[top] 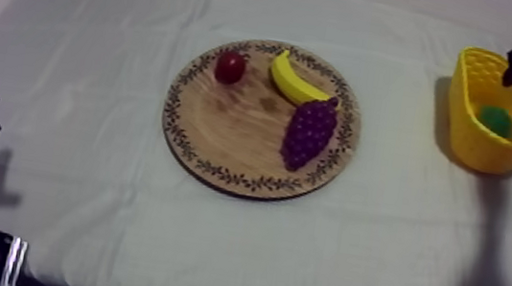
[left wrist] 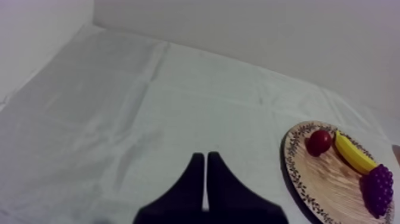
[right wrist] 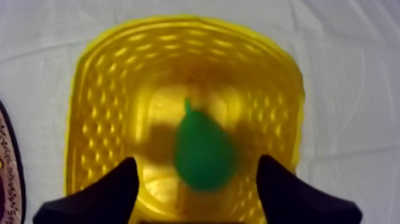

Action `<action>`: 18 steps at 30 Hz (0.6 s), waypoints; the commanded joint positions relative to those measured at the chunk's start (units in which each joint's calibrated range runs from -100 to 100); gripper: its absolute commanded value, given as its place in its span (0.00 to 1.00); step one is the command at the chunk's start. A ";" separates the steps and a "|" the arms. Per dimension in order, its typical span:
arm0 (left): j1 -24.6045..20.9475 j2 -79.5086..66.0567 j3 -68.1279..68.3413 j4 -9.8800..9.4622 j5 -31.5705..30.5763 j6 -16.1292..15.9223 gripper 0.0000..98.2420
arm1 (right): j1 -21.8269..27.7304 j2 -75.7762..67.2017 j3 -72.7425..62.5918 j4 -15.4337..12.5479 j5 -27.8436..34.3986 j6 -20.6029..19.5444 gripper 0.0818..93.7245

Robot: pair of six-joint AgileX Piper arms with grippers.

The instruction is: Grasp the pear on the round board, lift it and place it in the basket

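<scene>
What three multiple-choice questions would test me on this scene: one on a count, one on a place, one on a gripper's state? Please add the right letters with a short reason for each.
1. How many toy fruits lie on the wooden board?
A. two
B. three
C. four

2. Where is the pear?
A. on the board
B. in the yellow basket
C. on the cloth

3. In what state is the right gripper?
A. open, above the basket
B. shut on the pear
C. shut on nothing

Answers:
1 B: the board bears a small red fruit, a banana and a bunch of grapes.
2 B: the green pear sits inside the basket's walls.
3 A: its two fingers stand wide apart, neither one touching the pear.
</scene>
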 commanded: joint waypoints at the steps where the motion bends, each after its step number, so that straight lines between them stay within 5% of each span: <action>1: -0.01 0.00 0.05 0.02 -0.01 0.02 0.00 | 0.02 0.19 0.07 0.37 0.75 -0.87 0.71; 9: -0.01 0.00 0.05 0.02 -0.01 0.02 0.00 | 0.05 -2.06 -0.81 0.56 3.29 -3.16 0.81; 18: -0.01 0.00 0.05 0.02 -0.01 0.02 0.00 | -2.41 -17.36 1.55 0.52 4.38 -5.72 0.70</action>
